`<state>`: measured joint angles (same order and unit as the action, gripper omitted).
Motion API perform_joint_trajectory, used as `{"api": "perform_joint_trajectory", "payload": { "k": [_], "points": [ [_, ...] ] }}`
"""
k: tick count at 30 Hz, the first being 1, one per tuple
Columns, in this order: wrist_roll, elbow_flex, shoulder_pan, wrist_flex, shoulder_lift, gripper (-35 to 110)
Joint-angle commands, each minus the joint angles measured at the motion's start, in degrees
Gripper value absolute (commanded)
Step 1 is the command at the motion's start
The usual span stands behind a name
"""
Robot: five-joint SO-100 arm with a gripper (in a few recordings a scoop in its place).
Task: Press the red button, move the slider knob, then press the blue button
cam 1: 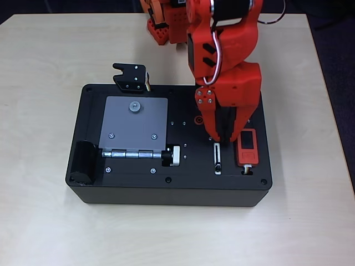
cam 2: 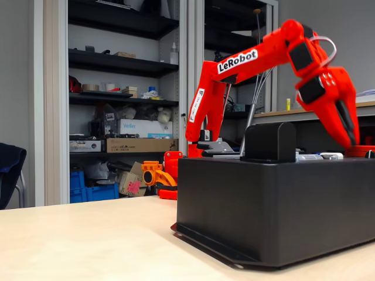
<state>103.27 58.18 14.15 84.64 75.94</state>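
Observation:
My red gripper [cam 1: 223, 137] points down onto the right part of the black box [cam 1: 138, 191], its fingers drawn together with nothing between them. Its tips hover just above the top end of the white-outlined slider track [cam 1: 217, 159]. The slider knob [cam 1: 218, 165] sits low in that track, near the box's front edge. The arm covers the red button and the blue button. In the fixed view the gripper [cam 2: 354, 142] slants down to the top of the box [cam 2: 263, 205] at the far right.
A red rectangular device [cam 1: 247, 147] lies right of the track, and a red ring socket [cam 1: 198, 119] left of the gripper. A grey hinged plate [cam 1: 135, 124] with a white-and-black handle [cam 1: 172, 155] fills the box's left half. A black latch [cam 1: 132, 77] stands behind it.

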Motion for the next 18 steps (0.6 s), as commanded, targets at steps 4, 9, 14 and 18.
{"api": "perform_joint_trajectory", "payload": {
  "k": [4,9,14,18],
  "points": [
    [4.75,-6.15,4.04,8.35,5.01,0],
    [8.35,0.44,6.86,8.61,10.72,0],
    [10.55,13.97,8.96,3.08,19.69,0],
    [11.07,20.57,9.67,0.26,23.91,0]
  ]
}}
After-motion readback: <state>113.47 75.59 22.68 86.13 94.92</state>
